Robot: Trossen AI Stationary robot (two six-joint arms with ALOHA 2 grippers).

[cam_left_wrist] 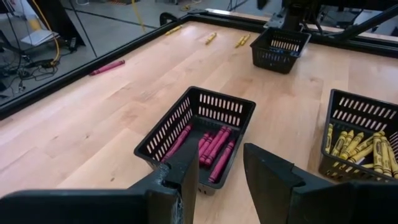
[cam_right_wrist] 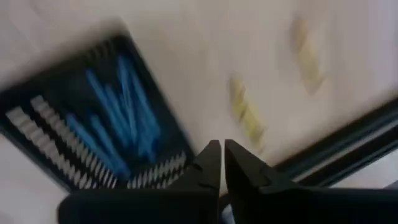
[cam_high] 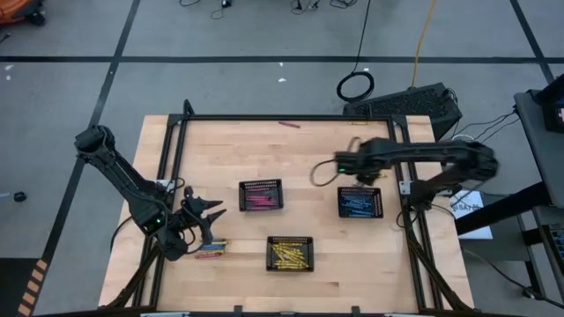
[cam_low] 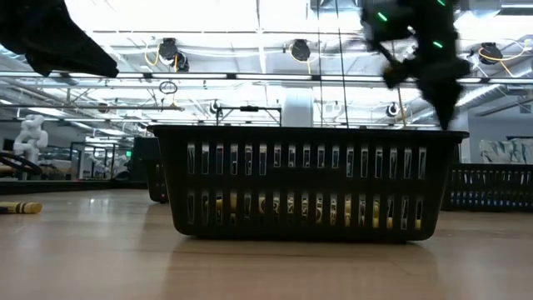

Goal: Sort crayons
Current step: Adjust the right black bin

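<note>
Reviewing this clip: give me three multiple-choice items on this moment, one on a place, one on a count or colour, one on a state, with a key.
1. Where does the loose pile of crayons lie?
A. By the left tool
B. Inside the blue tray
C. Off the table

2. What colour are the crayons in the tray nearest the table's front edge?
A. Blue
B. Pink
C. Yellow

3. How do the right tool's fingers stand?
A. Wide apart
B. Shut, nothing between them
C. Clamped on a tray

Key: 1 A, the high view shows the pile on the wood just under the left tool. 2 C, yellow crayons fill it. 3 B, the right wrist view shows the tips together with nothing in them.
</note>
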